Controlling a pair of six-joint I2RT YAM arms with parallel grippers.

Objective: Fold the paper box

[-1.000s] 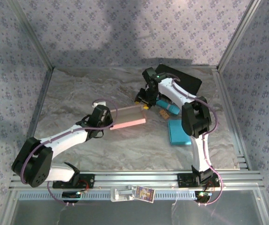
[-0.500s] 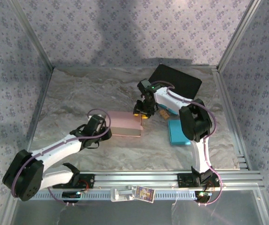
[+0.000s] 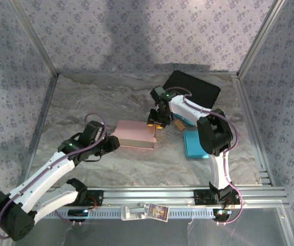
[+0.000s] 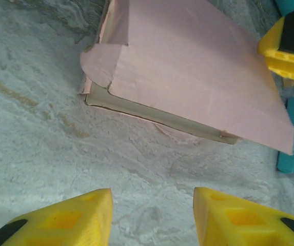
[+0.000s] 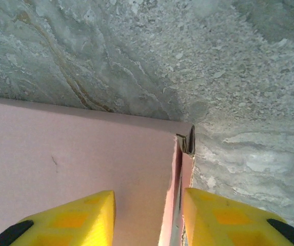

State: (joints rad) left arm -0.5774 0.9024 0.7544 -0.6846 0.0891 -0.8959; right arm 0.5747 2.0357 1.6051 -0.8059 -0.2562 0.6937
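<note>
The pink paper box [image 3: 134, 134] lies flat mid-table with its lid down. In the left wrist view the box [image 4: 198, 77] shows a rounded flap at its near left corner and a pale side wall. My left gripper [image 3: 111, 144] is just left of the box, clear of it. It [image 4: 153, 197] is open over bare table. My right gripper [image 3: 156, 122] hangs over the box's far right corner. In the right wrist view it [image 5: 149, 197] is open, fingers either side of the lid's edge and side wall of the box [image 5: 75, 154].
A black flat pad [image 3: 193, 87] lies at the back right. A teal box [image 3: 195, 143] sits right of the pink box, with a teal strip [image 3: 187, 119] and a small brown piece [image 3: 178, 124] behind it. Metal frame rails border the marbled table [image 3: 85, 102].
My left gripper let go of the box, opened and drew back to the near left. The box's lid came down flat. My right gripper dropped onto the box's far right corner.
</note>
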